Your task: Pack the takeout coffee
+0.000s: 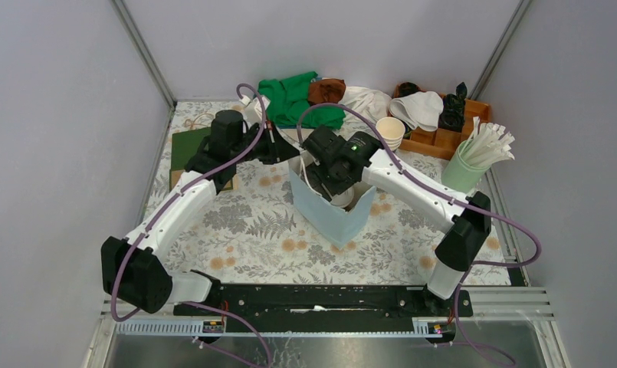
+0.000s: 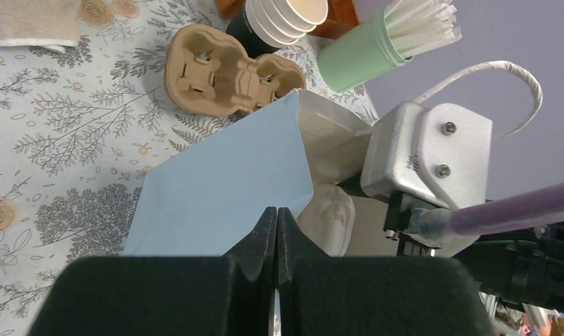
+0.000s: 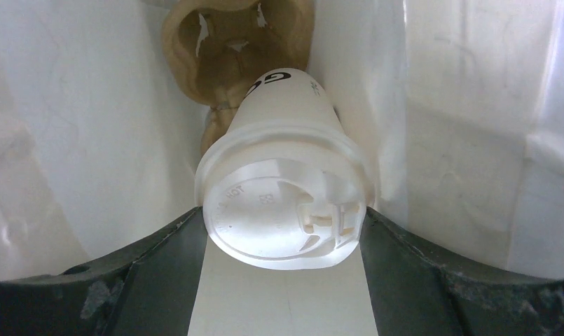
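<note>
The takeout coffee point(image 3: 282, 140), a pale paper cup with a white lid point(image 3: 265, 217), is inside the light blue paper bag point(image 1: 332, 222). Its base hangs above a brown pulp tray point(image 3: 230, 42) at the bag's bottom. My right gripper point(image 3: 284, 224) reaches down into the bag, and its fingers point(image 3: 167, 266) touch the lid's rim on both sides. From above, only a bit of white lid point(image 1: 342, 198) shows under the right wrist. My left gripper point(image 2: 277, 213) is shut, with its tips against the bag's blue side point(image 2: 223, 182). Whether paper is pinched does not show.
A second pulp tray point(image 2: 230, 73) lies on the cloth beyond the bag. Behind it are stacked lidless cups point(image 1: 390, 130), a green tumbler of straws point(image 1: 466, 169) and a wooden box point(image 1: 443, 139). Green and white cloths point(image 1: 293, 96) lie at the back, a dark green board point(image 1: 190, 146) at the left.
</note>
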### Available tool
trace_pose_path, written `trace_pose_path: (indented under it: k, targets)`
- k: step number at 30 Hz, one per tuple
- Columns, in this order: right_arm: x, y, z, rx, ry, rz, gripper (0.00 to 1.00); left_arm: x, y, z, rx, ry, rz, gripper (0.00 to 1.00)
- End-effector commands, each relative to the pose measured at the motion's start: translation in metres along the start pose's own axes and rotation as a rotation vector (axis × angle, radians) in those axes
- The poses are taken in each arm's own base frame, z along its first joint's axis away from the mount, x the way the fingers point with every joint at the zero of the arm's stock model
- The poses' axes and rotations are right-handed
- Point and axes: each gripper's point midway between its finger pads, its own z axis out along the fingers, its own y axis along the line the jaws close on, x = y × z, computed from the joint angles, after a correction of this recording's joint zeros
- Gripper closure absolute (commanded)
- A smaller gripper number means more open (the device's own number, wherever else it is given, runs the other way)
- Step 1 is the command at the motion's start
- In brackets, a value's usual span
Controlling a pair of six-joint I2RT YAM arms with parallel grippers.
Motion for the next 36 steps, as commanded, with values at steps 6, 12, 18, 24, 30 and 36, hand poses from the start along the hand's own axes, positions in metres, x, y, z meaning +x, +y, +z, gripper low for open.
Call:
trace_pose_path:
  k: [6, 12, 18, 24, 30, 36]
  targets:
    - [0.013, 0.007, -0.012, -0.066, 0.059, 0.015, 0.39, 0.000, -0.007, -0.006, 0.028, -0.051, 0.063, 1.00]
    - [0.031, 0.023, -0.034, -0.159, 0.152, 0.085, 0.39, -0.008, -0.015, -0.004, 0.015, -0.114, 0.154, 1.00]
    - [0.040, 0.017, -0.046, -0.114, 0.231, 0.116, 0.40, -0.010, -0.032, 0.003, 0.034, -0.150, 0.219, 1.00]
    - [0.044, 0.016, -0.054, -0.101, 0.275, 0.149, 0.40, -0.016, -0.036, 0.000, 0.037, -0.200, 0.242, 1.00]
    - [0.060, 0.013, -0.042, -0.067, 0.328, 0.143, 0.40, -0.017, -0.037, 0.002, 0.046, -0.213, 0.241, 1.00]
    - [0.056, 0.013, -0.015, -0.052, 0.276, 0.131, 0.41, -0.015, -0.036, 0.003, 0.051, -0.206, 0.240, 1.00]
